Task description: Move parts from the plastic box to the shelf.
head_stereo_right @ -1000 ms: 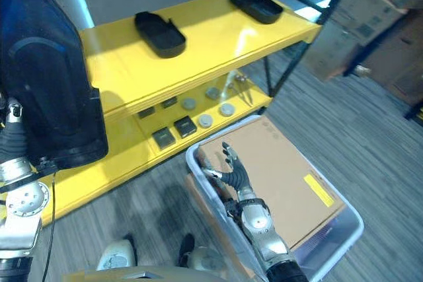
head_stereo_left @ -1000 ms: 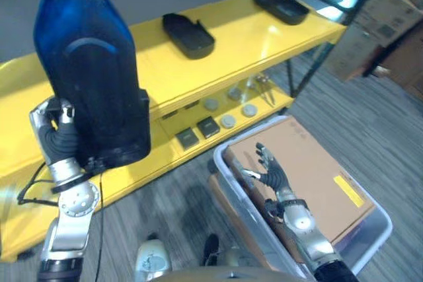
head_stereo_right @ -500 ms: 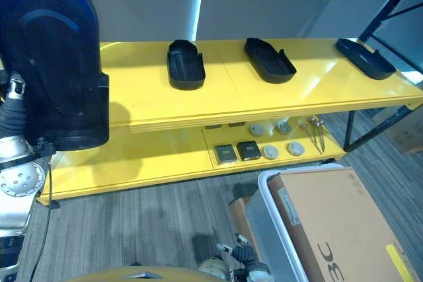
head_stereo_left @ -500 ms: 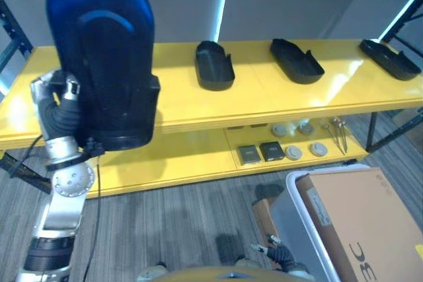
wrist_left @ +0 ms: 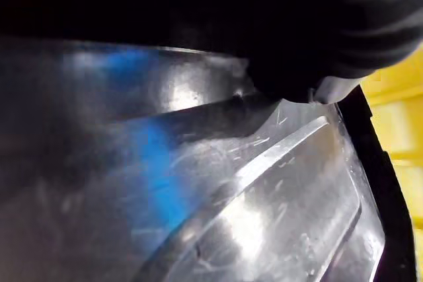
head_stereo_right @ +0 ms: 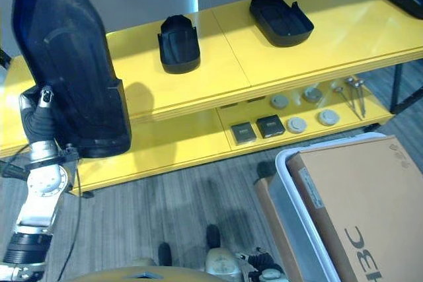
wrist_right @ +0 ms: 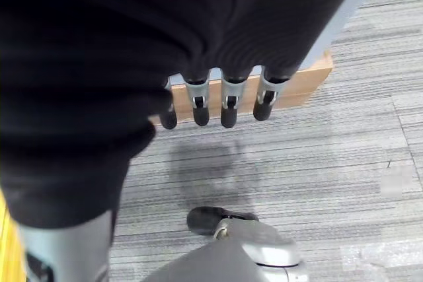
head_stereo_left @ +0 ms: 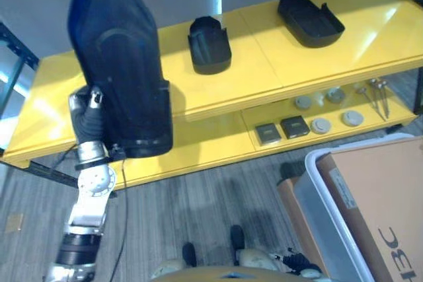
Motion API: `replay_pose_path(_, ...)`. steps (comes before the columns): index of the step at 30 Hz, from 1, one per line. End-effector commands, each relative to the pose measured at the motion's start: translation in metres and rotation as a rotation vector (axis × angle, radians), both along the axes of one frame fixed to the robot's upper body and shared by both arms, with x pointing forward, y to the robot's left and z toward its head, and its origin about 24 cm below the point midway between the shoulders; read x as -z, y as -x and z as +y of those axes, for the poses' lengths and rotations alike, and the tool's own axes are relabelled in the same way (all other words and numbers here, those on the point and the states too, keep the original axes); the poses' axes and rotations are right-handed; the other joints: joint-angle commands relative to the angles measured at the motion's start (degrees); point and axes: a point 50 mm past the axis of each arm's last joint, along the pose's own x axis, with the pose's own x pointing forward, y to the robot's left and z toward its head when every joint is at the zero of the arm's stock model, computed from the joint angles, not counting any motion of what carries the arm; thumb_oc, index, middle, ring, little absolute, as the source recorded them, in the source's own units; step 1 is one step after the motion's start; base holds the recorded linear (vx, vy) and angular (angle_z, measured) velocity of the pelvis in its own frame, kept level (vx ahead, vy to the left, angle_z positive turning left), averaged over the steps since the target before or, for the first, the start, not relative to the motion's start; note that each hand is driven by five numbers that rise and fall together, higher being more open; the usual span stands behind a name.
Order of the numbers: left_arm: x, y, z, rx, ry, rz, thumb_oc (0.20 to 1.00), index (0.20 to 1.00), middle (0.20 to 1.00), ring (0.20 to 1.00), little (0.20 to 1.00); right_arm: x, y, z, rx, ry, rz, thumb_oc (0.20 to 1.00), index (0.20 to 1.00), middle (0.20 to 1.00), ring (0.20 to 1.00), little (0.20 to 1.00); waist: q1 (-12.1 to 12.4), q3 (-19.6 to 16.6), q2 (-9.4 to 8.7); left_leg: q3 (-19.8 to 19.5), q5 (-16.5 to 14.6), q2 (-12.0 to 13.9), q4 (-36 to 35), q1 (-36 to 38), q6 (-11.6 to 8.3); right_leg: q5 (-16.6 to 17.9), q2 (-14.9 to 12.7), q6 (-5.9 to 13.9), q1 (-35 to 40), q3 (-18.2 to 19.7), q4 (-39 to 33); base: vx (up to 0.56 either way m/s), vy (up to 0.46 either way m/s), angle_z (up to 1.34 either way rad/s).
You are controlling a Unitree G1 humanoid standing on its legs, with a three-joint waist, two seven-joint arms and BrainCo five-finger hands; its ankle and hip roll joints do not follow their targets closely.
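Right eye view: yellow shelf (head_stereo_right: 198,90), grey carpet (head_stereo_right: 172,209)

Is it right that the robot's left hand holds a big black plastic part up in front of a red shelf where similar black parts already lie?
Not quite: the shelf is yellow, not red, as the right eye view shows. The left hand does hold the big black plastic part, and similar black parts lie on top.

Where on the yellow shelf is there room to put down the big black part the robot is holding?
The top board of the yellow shelf is bare left of the nearest black part, beside the held part. Another gap lies between that and the next black part. The lower board's right end is crowded with small parts.
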Motion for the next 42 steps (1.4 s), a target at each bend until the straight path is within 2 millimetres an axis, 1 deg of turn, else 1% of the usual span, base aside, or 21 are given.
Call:
replay_pose_path(1,-0.041,0.007,0.018,-0.042,-0.119,-0.181,0.200,0.200,0.200,0.200,0.200,0.004,0.030,-0.010,0.031,0.045,0.112,1.000,1.000,1.000,1.000,1.000,-0.46,-0.11,-3.06,-1.61,-6.21,-0.02,1.29,-3.47,-1.11,-2.96,-4.19,5.36,2.93,-4.36,-0.34,0.12,0.009,0.58)
replay_pose_path(4,-0.038,0.010,0.028,-0.097,-0.118,-0.163,0.200,0.200,0.200,0.200,0.200,0.005,0.040,-0.009,0.093,0.043,0.130,1.000,1.000,1.000,1.000,1.000,-0.41,-1.25,-2.46,-1.06,-0.83,5.47,-9.07,-2.98,-2.02,-3.75,-4.73,6.09,3.44,-5.91,0.29,0.17,0.095,0.68)
replay_pose_path(5,-0.037,0.009,0.030,-0.113,-0.105,-0.162,0.200,0.200,0.200,0.200,0.200,0.005,0.038,-0.008,0.106,0.035,0.113,1.000,1.000,1.000,1.000,1.000,-0.46,-1.42,-2.33,-0.45,1.58,7.65,-12.75,-4.06,-2.61,-4.43,-5.18,6.27,3.76,-6.56,0.51,0.18,0.129,0.49)
replay_pose_path(7,-0.037,0.002,0.025,-0.102,-0.092,-0.162,0.200,0.200,0.200,0.200,0.200,0.005,0.028,-0.003,0.063,0.026,0.081,1.000,1.000,1.000,1.000,1.000,-0.27,-2.04,-1.64,0.92,5.21,10.08,-18.26,-4.37,-4.03,-6.57,-5.24,7.10,5.97,-8.15,0.20,0.24,0.158,0.43)
replay_pose_path(10,-0.040,0.000,0.023,-0.101,-0.120,-0.173,0.200,0.200,0.200,0.200,0.200,0.003,0.017,-0.002,0.022,0.029,0.056,1.000,1.000,1.000,1.000,1.000,0.67,-2.60,-1.19,-0.38,5.94,9.74,-18.25,-3.74,-4.33,-7.23,-5.43,7.63,7.72,-8.01,-0.19,0.21,0.188,0.11)
replay_pose_path(12,-0.041,0.000,0.020,-0.087,-0.151,-0.165,0.200,0.200,0.200,0.200,0.200,0.003,0.011,0.000,-0.030,0.033,0.058,1.000,1.000,1.000,1.000,1.000,1.51,-3.91,-2.08,-0.32,4.62,7.87,-18.21,-2.28,-3.24,-7.23,-7.97,9.07,9.35,-7.79,0.90,0.31,0.313,-0.32)
replay_pose_path(13,-0.041,0.000,0.020,-0.087,-0.152,-0.164,0.200,0.200,0.200,0.200,0.200,0.003,0.011,0.001,-0.030,0.032,0.058,1.000,1.000,1.000,1.000,1.000,1.59,-3.87,-2.29,-0.17,4.55,7.66,-18.20,-2.15,-3.14,-7.34,-8.22,9.19,9.38,-7.70,0.98,0.33,0.307,-0.23)
replay_pose_path(14,-0.041,-0.001,0.019,-0.077,-0.162,-0.160,0.200,0.200,0.200,0.200,0.200,0.002,0.008,-0.001,-0.038,0.046,0.051,1.000,1.000,1.000,1.000,1.000,2.15,-4.37,-3.05,-0.27,3.52,6.19,-17.81,-1.25,-1.91,-7.05,-10.05,10.16,9.09,-7.29,3.74,0.28,0.382,-0.05)
replay_pose_path(15,-0.052,-0.002,0.024,-0.088,-0.208,-0.181,0.200,0.200,0.200,0.200,0.200,0.001,-0.005,0.008,0.057,-0.007,-0.029,1.000,1.000,1.000,1.000,1.000,1.41,-3.18,-4.04,0.12,1.66,3.96,-17.77,0.99,0.61,-2.50,-11.79,10.96,3.38,-4.67,15.04,0.27,0.381,-0.10)
replay_pose_path(18,-0.061,-0.006,0.026,-0.095,-0.225,-0.206,0.200,0.200,0.200,0.200,0.200,0.001,-0.016,0.020,0.029,-0.043,-0.063,1.000,1.000,1.000,1.000,1.000,1.25,-2.42,-4.18,0.59,1.30,3.95,-18.62,1.58,1.11,-1.88,-10.44,11.03,-1.01,-3.06,18.10,0.11,0.178,-0.07)
replay_pose_path(20,-0.060,-0.010,0.030,-0.111,-0.218,-0.195,0.200,0.200,0.200,0.200,0.200,0.001,-0.020,0.028,-0.013,-0.054,-0.075,1.000,1.000,1.000,1.000,1.000,0.46,-2.53,-3.89,0.41,0.79,3.91,-18.89,1.67,0.87,-2.97,-7.65,10.36,-3.41,-0.80,14.11,0.15,0.041,-0.17)
replay_pose_path(21,-0.063,-0.012,0.031,-0.108,-0.212,-0.206,0.200,0.200,0.200,0.200,0.200,0.003,-0.015,0.030,-0.021,-0.066,-0.054,1.000,1.000,1.000,1.000,1.000,-0.42,-1.98,-3.71,-0.31,0.51,3.66,-18.89,1.88,0.48,-2.22,-6.93,9.94,-6.17,1.09,7.58,0.15,0.003,-0.21)
replay_pose_path(23,-0.063,-0.013,0.031,-0.109,-0.199,-0.205,0.200,0.200,0.200,0.200,0.200,0.004,-0.012,0.033,-0.036,-0.071,-0.042,1.000,1.000,1.000,1.000,1.000,-0.94,-1.78,-3.69,-0.52,0.15,3.80,-18.89,2.35,0.30,-1.34,-6.85,9.99,-6.87,1.30,5.18,0.14,-0.042,0.03)
replay_pose_path(25,-0.060,-0.018,0.033,-0.115,-0.178,-0.183,0.200,0.200,0.200,0.200,0.200,0.009,0.004,0.035,-0.064,-0.066,0.018,1.000,1.000,1.000,1.000,1.000,-1.49,-1.79,-4.43,-1.00,-0.17,3.80,-18.89,3.48,0.07,-1.51,-6.71,9.91,-5.48,2.31,4.52,0.19,-0.142,0.22)
replay_pose_path(26,-0.051,-0.022,0.038,-0.138,-0.167,-0.130,0.200,0.200,0.200,0.200,0.200,0.011,0.016,0.034,-0.064,-0.068,0.059,1.000,1.000,1.000,1.000,1.000,-1.77,-2.16,-5.07,-0.20,-0.23,4.03,-18.89,3.99,-0.29,-0.84,-7.11,9.79,-4.40,1.28,3.68,0.14,-0.148,0.32)
replay_pose_path(27,-0.051,-0.022,0.038,-0.138,-0.167,-0.130,0.200,0.200,0.200,0.200,0.200,0.011,0.016,0.034,-0.064,-0.068,0.060,1.000,1.000,1.000,1.000,1.000,-1.82,-2.16,-5.05,-0.26,-0.22,4.03,-18.89,3.99,-0.30,-0.77,-7.11,9.78,-4.29,1.20,3.54,0.12,-0.159,0.25)
replay_pose_path(29,-0.039,-0.029,0.044,-0.122,-0.125,-0.045,0.200,0.200,0.200,0.200,0.200,0.013,0.039,0.023,-0.058,-0.053,0.132,1.000,1.000,1.000,1.000,1.000,-3.22,-2.78,-4.27,-0.29,0.09,4.84,-18.89,3.50,-1.22,-1.00,-6.46,9.24,-3.17,-0.25,2.18,0.10,-0.119,0.21)
replay_pose_path(32,-0.039,-0.035,0.050,-0.119,-0.086,-0.024,0.200,0.200,0.200,0.200,0.200,0.011,0.043,0.011,-0.021,-0.018,0.145,1.000,1.000,1.000,1.000,1.000,-4.59,-2.52,-3.29,-0.68,0.75,5.28,-18.89,2.35,-1.79,-0.97,-5.98,8.94,-3.09,-1.02,1.26,0.03,-0.084,0.23)
replay_pose_path(35,-0.034,-0.049,0.072,-0.154,0.071,0.025,0.200,0.200,0.200,0.200,0.200,0.005,0.035,-0.008,0.085,0.015,0.102,1.000,1.000,1.000,1.000,1.000,-6.61,-1.90,-1.47,0.43,1.53,5.95,-18.89,0.45,-2.52,-0.03,-5.81,9.07,-3.81,-1.60,-0.77,-0.01,-0.042,0.06)
replay_pose_path(37,-0.042,-0.056,0.100,-0.219,0.021,0.085,0.200,0.200,0.200,0.200,0.200,0.002,0.021,-0.008,0.032,0.012,0.072,1.000,1.000,1.000,1.000,1.000,-7.48,-1.06,-0.58,1.68,1.94,6.42,-18.89,-0.81,-2.84,0.45,-5.63,9.20,-5.48,-0.46,-0.98,-0.06,-0.005,-0.29)
replay_pose_path(42,-0.047,-0.065,0.134,-0.279,-0.009,0.212,0.200,0.200,0.200,0.200,0.200,-0.001,0.005,-0.008,-0.016,0.006,0.040,1.000,1.000,1.000,1.000,1.000,-8.53,0.47,0.12,2.87,2.42,6.58,-18.89,-2.20,-3.06,1.37,-5.53,9.35,-7.74,1.10,-0.98,-0.04,0.000,-0.30)
